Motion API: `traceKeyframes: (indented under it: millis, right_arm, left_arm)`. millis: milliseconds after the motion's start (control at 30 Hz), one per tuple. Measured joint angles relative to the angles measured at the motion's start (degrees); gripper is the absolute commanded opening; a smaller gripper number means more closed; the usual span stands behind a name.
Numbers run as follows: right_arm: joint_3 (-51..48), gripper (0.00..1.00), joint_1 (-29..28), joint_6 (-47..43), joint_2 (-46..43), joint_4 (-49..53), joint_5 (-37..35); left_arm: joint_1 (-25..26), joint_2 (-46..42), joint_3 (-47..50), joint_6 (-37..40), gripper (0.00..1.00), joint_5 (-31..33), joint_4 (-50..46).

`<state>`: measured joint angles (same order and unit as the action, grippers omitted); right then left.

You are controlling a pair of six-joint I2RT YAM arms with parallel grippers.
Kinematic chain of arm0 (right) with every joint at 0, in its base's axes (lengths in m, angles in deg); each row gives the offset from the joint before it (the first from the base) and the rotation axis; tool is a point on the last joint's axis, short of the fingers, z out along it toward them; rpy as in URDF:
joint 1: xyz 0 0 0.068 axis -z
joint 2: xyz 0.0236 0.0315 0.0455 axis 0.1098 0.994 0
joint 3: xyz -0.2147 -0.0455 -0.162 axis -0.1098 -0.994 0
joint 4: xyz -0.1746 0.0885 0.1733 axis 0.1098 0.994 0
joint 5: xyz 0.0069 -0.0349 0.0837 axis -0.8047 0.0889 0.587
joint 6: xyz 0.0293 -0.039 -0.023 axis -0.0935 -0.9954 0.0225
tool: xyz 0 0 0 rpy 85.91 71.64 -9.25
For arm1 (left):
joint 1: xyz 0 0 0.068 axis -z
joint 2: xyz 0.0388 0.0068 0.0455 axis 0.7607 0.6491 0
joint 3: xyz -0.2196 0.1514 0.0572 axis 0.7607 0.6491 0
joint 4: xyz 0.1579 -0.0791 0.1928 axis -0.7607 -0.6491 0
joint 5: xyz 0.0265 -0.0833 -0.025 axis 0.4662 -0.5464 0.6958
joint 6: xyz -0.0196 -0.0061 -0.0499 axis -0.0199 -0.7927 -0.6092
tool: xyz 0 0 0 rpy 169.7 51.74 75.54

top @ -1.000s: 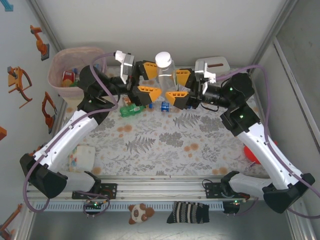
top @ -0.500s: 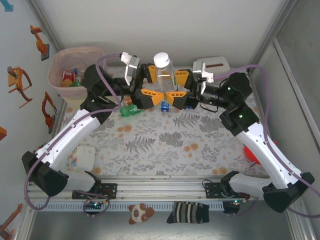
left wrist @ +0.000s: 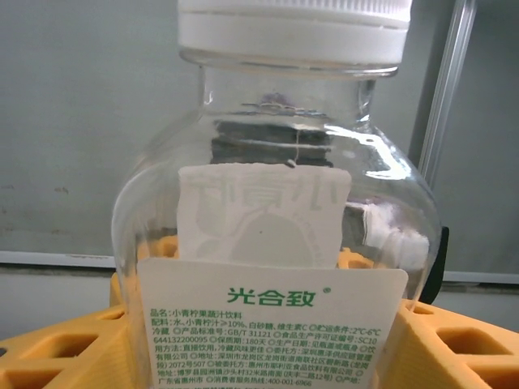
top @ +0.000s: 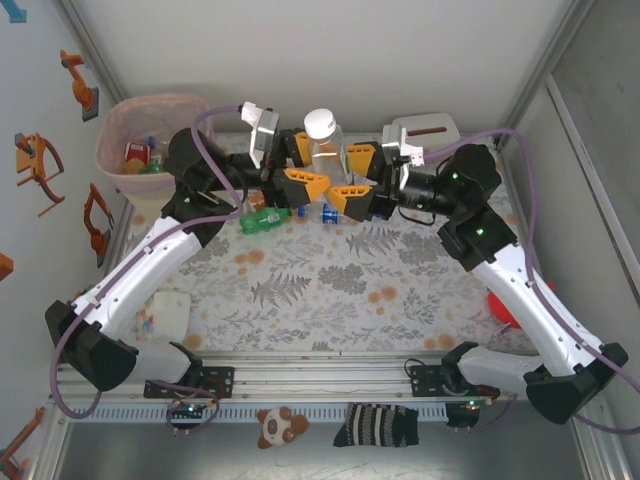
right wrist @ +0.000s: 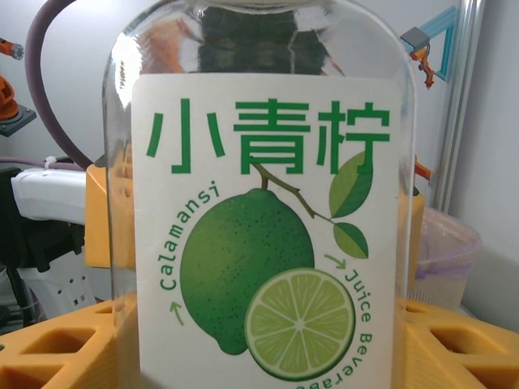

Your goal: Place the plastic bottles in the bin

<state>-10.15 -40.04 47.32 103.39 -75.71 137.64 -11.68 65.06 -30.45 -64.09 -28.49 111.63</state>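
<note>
1. Bin stands well left of the left gripper, with that arm's elbow between them. We judge this arm the nearer for the drop.
2. Left gripper's fingers flank the bottle; we cannot tell whether they pinch it.
3. Bottle stands upright, cap up, between both grippers. A green bottle lies on the table under the left gripper.
4. Right gripper grasps the bottle from the right, with a box just behind it.

One clear white-capped bottle, one green bottle, one pink bin, one white lidded box
</note>
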Motion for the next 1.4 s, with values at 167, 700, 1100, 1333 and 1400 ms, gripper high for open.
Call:
traceKeyframes:
  millis: [167, 700, 1100, 1333, 1400]
  right_arm:
    - [0.0, 0.82, -0.1, 0.0, -0.2, 0.3, -0.5]
    - [-2.1, 0.94, -0.2, -5.1, -5.8, 9.9, -11.5]
    - [-2.1, 0.93, -0.2, -6.3, -4.7, 13.7, -16.5]
    - [-2.1, 0.91, -0.2, -6.3, -4.4, 14.0, -17.8]
    - [-2.1, 0.91, -0.2, -6.3, -4.4, 14.0, -18.1]
  left_arm:
    - [0.0, 0.1, 0.0, 0.2, 0.65, 0.1, -0.1]
    - [-8.5, -2.8, -7.9, 15.3, 0.65, 22.8, -32.9]
    - [-28.8, -2.9, -12.4, 8.0, 0.63, 44.4, -51.6]
    - [-35.6, -1.4, -12.4, -9.0, 0.56, 54.2, -52.4]
    - [-36.7, 1.0, -14.3, -15.0, 0.54, 57.1, -54.9]
